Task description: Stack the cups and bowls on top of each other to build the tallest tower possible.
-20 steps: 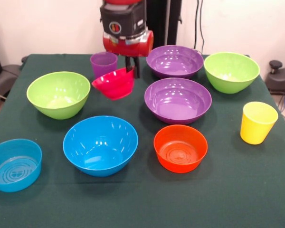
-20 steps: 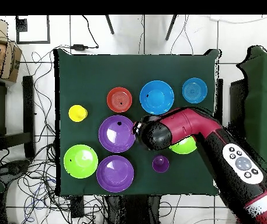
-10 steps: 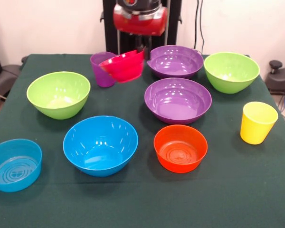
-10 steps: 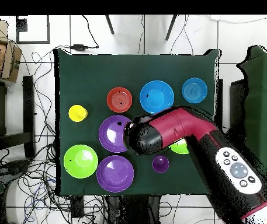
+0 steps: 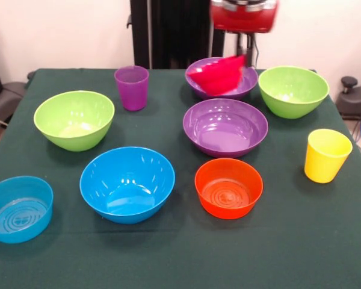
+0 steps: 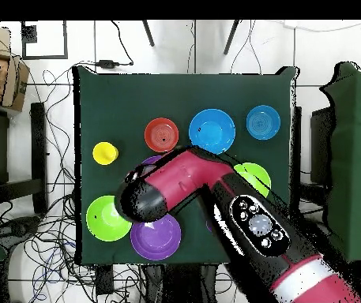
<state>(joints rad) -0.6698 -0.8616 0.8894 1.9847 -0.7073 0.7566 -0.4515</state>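
Observation:
My gripper (image 5: 248, 57) is shut on the rim of the small red-pink bowl (image 5: 218, 76). It holds the bowl tilted in the air above the far purple bowl (image 5: 224, 87). The second wide purple bowl (image 5: 225, 127) sits just in front of it. The purple cup (image 5: 132, 87) stands at the far left and the yellow cup (image 5: 327, 155) at the right. No nested tower shows; every other bowl stands alone. In the overhead view the arm (image 6: 215, 197) hides the gripper, the red-pink bowl and the purple cup.
Lime green bowls stand at the left (image 5: 74, 119) and far right (image 5: 293, 90). The large blue bowl (image 5: 127, 183), orange bowl (image 5: 228, 188) and small blue bowl (image 5: 18, 208) sit near the front on the green cloth (image 5: 168, 259).
The gripper has risen and carried the red-pink bowl from beside the purple cup to the right, to above the far purple bowl.

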